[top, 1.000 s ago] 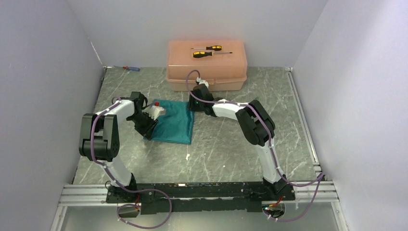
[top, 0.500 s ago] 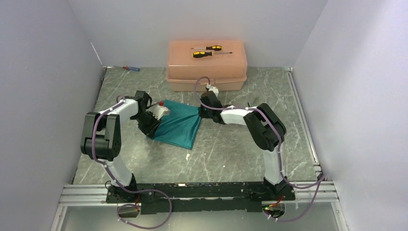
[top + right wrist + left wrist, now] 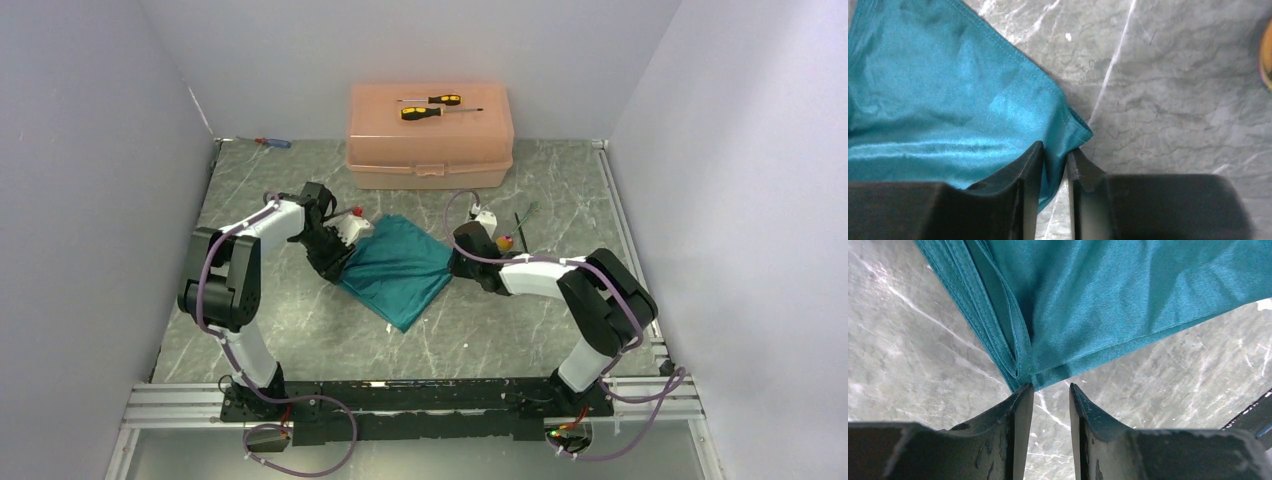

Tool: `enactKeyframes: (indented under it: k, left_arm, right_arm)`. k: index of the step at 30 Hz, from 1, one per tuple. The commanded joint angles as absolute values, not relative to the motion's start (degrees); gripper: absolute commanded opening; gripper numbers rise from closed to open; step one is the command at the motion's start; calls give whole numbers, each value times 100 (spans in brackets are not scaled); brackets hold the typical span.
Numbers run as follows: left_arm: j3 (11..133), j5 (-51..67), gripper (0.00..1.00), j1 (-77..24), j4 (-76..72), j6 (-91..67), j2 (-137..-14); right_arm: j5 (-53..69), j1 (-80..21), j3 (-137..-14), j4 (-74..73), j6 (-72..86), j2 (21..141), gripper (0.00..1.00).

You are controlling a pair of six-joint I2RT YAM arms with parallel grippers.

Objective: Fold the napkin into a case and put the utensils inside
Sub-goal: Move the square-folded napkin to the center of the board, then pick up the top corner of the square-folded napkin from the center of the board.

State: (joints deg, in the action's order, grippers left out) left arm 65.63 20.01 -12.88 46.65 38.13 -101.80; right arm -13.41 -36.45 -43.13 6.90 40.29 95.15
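Note:
The teal napkin (image 3: 395, 268) lies folded and skewed like a diamond in the middle of the table. My left gripper (image 3: 343, 262) is at its left corner. In the left wrist view the jaws (image 3: 1050, 386) stand slightly apart with bare table between them, and the napkin's (image 3: 1108, 295) folded corner only touches the left fingertip. My right gripper (image 3: 452, 262) is at the right corner. In the right wrist view it (image 3: 1054, 147) is slightly open at the napkin's (image 3: 938, 110) hem. A thin dark stick and a green stem lie to the right. I cannot make out the spoon.
A peach plastic box (image 3: 430, 150) stands at the back with two yellow-and-black screwdrivers (image 3: 430, 107) on its lid. A small red-and-blue screwdriver (image 3: 272, 142) lies at the back left. A small orange object (image 3: 505, 242) sits beside the right wrist.
Both grippers have moved right, the right one also nearer, and the napkin has come with them, turning from a square lie to a diamond. The right arm has swung away from the box.

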Motion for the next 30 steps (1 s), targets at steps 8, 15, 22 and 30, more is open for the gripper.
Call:
enactKeyframes:
  k: [8,15,22,30]
  left_arm:
    - [7163,2517,42,-1288,5369,4065,-9692]
    - [7391,2557,38,-818,5421,3875,-10010]
    - [7487,3138,37,-328,5474,3705,-10432]
    - [7389,3404,34,-215,5252,3309,-10618]
  right_arm:
    - [-1890,-3587,-5187,229,3224,9162,68]
    - [-606,-3592,-6773,38,1694,10104,73]
    - [661,-3736,-7591,314,767,11111,74]
    - [850,-3818,-8456,228,497,12004,70]
